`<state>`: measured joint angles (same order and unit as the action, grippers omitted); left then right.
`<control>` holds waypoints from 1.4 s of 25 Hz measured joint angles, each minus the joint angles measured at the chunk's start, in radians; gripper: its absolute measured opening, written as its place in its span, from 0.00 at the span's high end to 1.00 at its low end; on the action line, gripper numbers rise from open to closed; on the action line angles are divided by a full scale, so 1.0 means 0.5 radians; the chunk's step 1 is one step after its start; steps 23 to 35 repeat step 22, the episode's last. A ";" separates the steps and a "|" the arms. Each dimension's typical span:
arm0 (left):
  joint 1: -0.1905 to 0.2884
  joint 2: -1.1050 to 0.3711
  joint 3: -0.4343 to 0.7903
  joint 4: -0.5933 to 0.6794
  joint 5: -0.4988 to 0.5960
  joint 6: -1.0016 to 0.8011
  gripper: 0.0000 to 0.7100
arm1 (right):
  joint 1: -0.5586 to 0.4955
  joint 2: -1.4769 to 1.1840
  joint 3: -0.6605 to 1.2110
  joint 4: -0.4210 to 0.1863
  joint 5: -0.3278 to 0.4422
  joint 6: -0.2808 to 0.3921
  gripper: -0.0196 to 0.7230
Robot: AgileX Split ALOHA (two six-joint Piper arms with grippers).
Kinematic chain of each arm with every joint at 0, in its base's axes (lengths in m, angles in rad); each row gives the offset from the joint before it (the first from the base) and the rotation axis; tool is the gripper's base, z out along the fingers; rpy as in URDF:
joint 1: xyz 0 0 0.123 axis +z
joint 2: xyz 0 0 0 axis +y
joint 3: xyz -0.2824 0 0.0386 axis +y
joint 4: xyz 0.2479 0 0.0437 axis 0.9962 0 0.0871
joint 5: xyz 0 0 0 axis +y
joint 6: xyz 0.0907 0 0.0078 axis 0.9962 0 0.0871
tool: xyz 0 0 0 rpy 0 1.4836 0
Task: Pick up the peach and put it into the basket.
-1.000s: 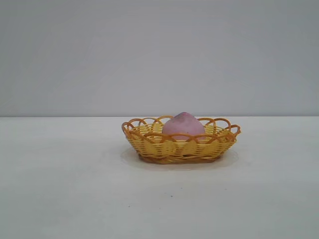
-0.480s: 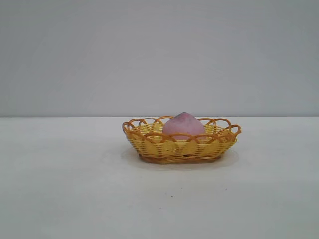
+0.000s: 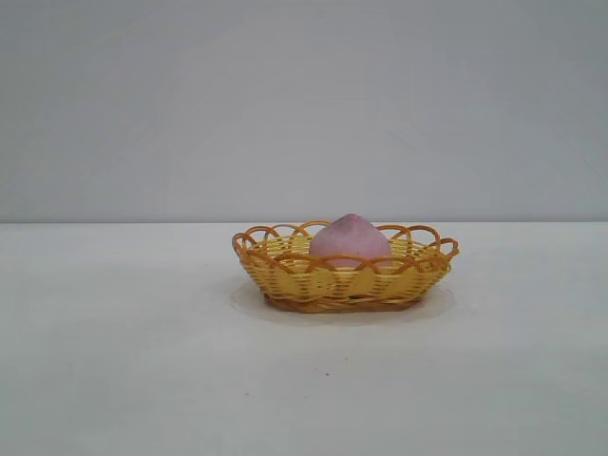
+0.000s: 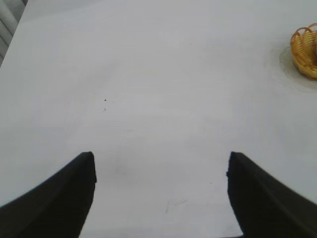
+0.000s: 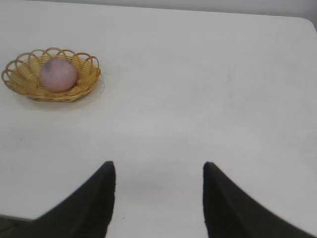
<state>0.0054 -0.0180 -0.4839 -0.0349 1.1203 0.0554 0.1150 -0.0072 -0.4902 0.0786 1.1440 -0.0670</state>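
The pink-mauve peach (image 3: 350,238) lies inside the yellow woven basket (image 3: 285,275) with its orange looped rim, in the middle of the white table. The right wrist view shows the same peach (image 5: 58,74) resting in the basket (image 5: 86,79), far from my right gripper (image 5: 159,166), which is open over bare table. My left gripper (image 4: 161,157) is open too, with nothing between its fingers; only an edge of the basket (image 4: 303,49) shows far off in its view. Neither arm appears in the exterior view.
The white table (image 3: 142,361) spreads wide around the basket. Its far edge (image 5: 198,10) and a rounded corner show in the right wrist view; a table edge (image 4: 12,29) shows in the left wrist view.
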 joint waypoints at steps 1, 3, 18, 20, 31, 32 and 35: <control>0.000 0.000 0.000 0.000 0.000 0.000 0.25 | 0.000 0.000 0.000 0.000 0.000 0.000 0.46; 0.000 0.000 0.000 0.000 0.000 0.000 0.25 | 0.000 0.000 0.000 0.000 0.000 0.000 0.46; 0.000 -0.003 0.000 0.000 0.000 0.000 0.25 | -0.019 -0.019 0.000 0.000 -0.003 0.000 0.46; 0.000 -0.003 0.000 0.000 0.000 0.000 0.25 | -0.076 -0.019 0.000 0.000 -0.003 0.000 0.46; 0.000 -0.003 0.000 0.000 0.000 0.000 0.25 | -0.121 -0.019 0.000 0.000 -0.003 0.000 0.46; 0.000 -0.003 0.000 0.000 0.000 0.000 0.25 | -0.121 -0.019 0.000 0.000 -0.003 0.000 0.46; 0.000 -0.003 0.000 0.000 0.000 0.000 0.25 | -0.121 -0.019 0.000 0.000 -0.003 0.000 0.46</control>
